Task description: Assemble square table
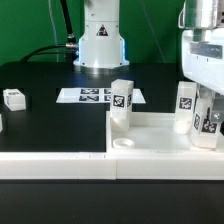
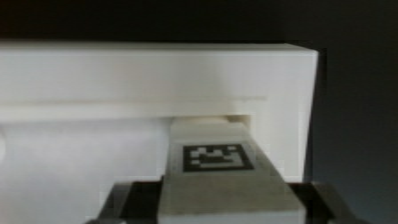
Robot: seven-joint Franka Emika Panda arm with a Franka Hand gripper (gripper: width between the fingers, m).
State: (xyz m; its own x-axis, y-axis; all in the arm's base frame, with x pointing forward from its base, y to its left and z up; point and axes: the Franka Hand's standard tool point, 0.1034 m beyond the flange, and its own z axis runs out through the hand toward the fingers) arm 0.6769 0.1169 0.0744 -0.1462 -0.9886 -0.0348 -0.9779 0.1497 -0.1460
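Observation:
The white square table top (image 1: 150,138) lies with its raised rim up at the exterior view's right. One tagged white leg (image 1: 122,100) stands upright at its far left corner, another at its far right corner. My gripper (image 1: 207,122) is at the top's right side, shut on a third tagged leg (image 1: 186,107) that stands upright there. In the wrist view the leg (image 2: 217,165) sits between my dark fingers (image 2: 135,200) of the gripper (image 2: 217,198), its end against the top's inner corner (image 2: 214,125) below the rim (image 2: 160,75). Whether the leg is seated in a socket is hidden.
The marker board (image 1: 92,96) lies flat behind the top, before the robot base (image 1: 100,45). A small white part (image 1: 14,98) lies at the exterior view's far left. A long white rail (image 1: 55,165) runs along the front.

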